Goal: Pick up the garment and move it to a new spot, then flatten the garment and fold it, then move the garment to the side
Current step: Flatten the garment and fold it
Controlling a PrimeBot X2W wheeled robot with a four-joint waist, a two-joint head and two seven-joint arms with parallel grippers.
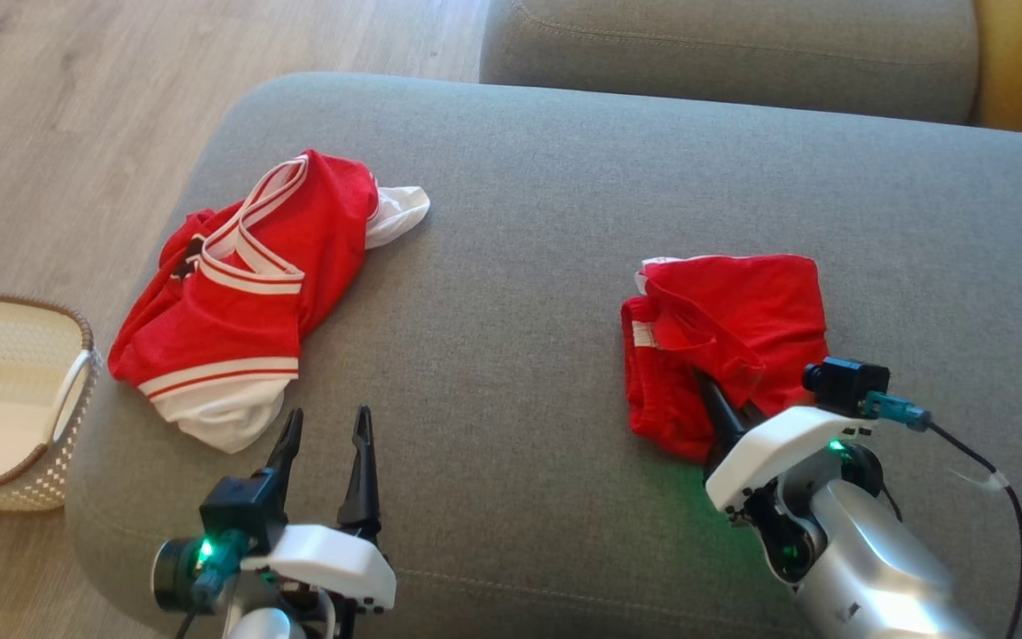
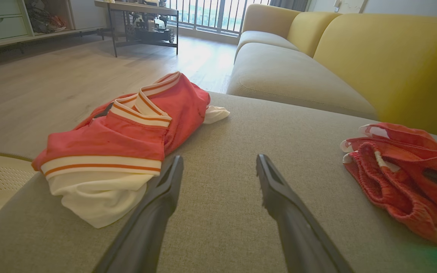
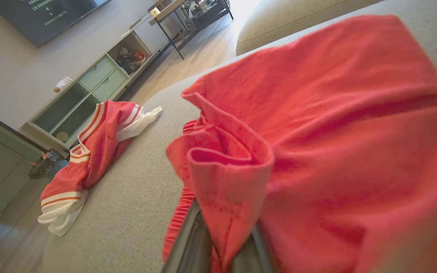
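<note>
Spreading across most of the head view, a grey sofa cushion point(image 1: 520, 266) is being used as the work surface. Toward its left end a red and white jersey point(image 1: 245, 293) is lying crumpled, touched by neither arm. Toward the right end a pair of red shorts point(image 1: 742, 319) is lying in a loose, roughly doubled heap. Its near edge is being pinched by the right gripper point(image 1: 715, 404), whose two fingers are closed on a fold of the cloth, as is plain in the right wrist view. A white basket point(image 1: 5, 484) is standing on the floor just beside the cushion's left end. The left gripper point(image 1: 329, 417) is being held with its fingers spread and nothing between them, near the jersey's white hem but apart from it. The shorts are being judged light, thin and limp, likely to sag and fall open when lifted by one fold. The elastic waistband point(image 2: 370, 185), thicker and less slippery, is therefore being judged the better place for a hold, taken at both sides if flattening is wanted.
</note>
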